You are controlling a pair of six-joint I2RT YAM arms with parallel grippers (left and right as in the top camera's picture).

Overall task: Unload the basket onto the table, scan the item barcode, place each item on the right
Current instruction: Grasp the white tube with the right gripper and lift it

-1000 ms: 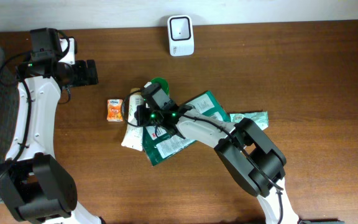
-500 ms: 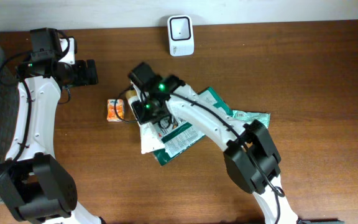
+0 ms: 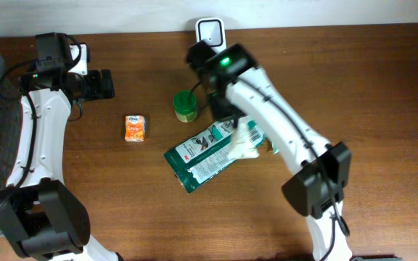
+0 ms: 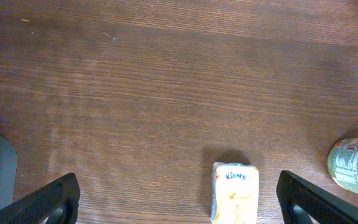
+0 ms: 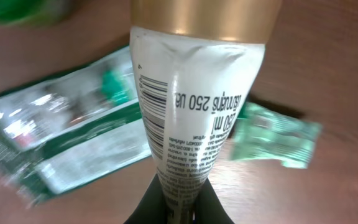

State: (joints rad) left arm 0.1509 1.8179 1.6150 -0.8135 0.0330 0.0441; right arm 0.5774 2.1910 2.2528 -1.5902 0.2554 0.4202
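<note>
Holding: my right claw (image 5: 179, 202) pinches the white tube (image 5: 197, 81) by its body, above the green pouches (image 5: 73, 143).
Barcode (image 5: 154, 106): down the tube's side, toward my wrist camera.
Scanner (image 3: 210, 31): far bench (image 3: 376, 87) edge, close by.
Left claw (image 4: 179, 202): spread wide, empty.
Risk: gripped only at the body, the tube may swing or slip, I judge, turning the code away.

Left arm (image 3: 38, 138) is raised at the far left, with left gripper (image 3: 106, 84) jaws wide apart. Right arm (image 3: 274, 116) is stretched forward, with right gripper (image 5: 180, 208) clamped tight.
</note>
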